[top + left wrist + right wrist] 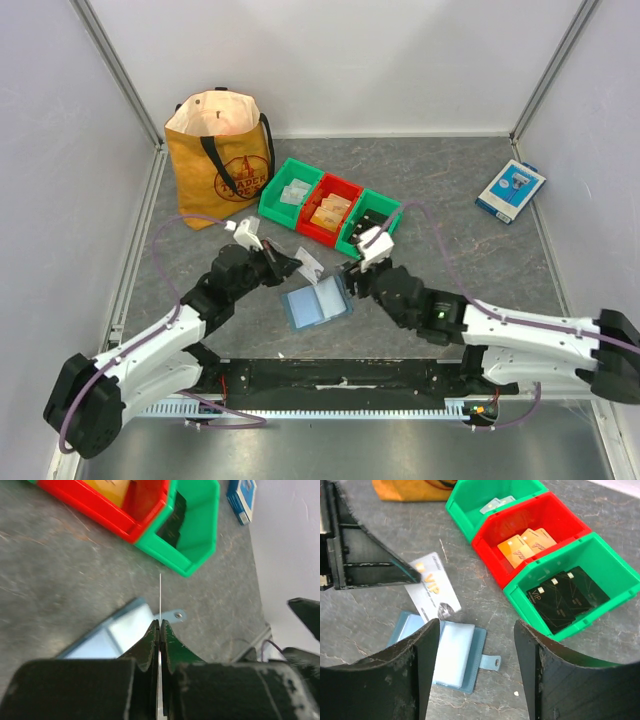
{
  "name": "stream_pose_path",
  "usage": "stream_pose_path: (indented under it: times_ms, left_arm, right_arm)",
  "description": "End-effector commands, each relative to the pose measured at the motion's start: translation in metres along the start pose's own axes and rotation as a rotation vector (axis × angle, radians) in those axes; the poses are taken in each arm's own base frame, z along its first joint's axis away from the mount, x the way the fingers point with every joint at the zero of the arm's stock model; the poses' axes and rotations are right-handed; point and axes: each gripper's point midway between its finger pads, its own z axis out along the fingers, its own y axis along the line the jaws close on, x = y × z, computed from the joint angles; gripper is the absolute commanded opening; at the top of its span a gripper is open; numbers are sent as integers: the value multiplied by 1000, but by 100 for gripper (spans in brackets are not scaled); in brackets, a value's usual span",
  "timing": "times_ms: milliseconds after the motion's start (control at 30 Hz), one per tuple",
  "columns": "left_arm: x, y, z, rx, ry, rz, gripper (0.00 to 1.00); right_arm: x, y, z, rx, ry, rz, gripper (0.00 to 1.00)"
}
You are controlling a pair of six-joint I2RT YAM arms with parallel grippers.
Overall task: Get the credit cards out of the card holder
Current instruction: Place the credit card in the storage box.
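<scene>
A small dusty-blue bifold card holder [316,303] lies open and flat on the grey mottled surface [450,200], between the two arms; its paler inner pockets face up and its little snap tab [493,662] sticks out to one side. A pale grey-white credit card [432,587] printed "VIP" is out of the holder, held tilted just above its far edge. The left pincer [160,625] is clamped on that card, its two fingers pressed together with the thin card edge-on between them; the right pincer [476,625] hovers over the holder with its fingers apart, gripping nothing.

Just beyond the holder stand three open plastic bins in a touching row: a green bin [272,208] holding pale cards [495,504]; a red bin [312,235] holding orange-tan cards [525,545]; a second green bin [612,562] holding black cards [565,597].

An orange-tan tote bag [222,155] stands upright at the far left; a blue-and-white box [510,190] lies well apart at the far right.
</scene>
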Motion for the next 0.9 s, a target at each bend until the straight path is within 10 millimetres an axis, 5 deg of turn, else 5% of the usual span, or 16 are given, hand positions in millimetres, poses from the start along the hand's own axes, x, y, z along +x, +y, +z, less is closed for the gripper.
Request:
stream_pose_path:
  times_ms: [0, 167, 400, 633, 867]
  left_arm:
    - [-40, 4, -5, 38, -142, 123, 2]
    - [-78, 19, -4, 7, -238, 130, 2]
    - [-142, 47, 18, -48, -342, 105, 2]
    - [-192, 58, 67, -98, -334, 183, 2]
    - [-208, 86, 118, -167, -245, 260, 2]
  right_arm:
    - [7, -11, -12, -90, 37, 213, 71]
    - [8, -45, -19, -21, 16, 333, 80]
    - [31, -65, -24, 45, 53, 377, 93]
    - [31, -79, -27, 93, 33, 340, 98]
    - [25, -87, -28, 117, 31, 265, 98]
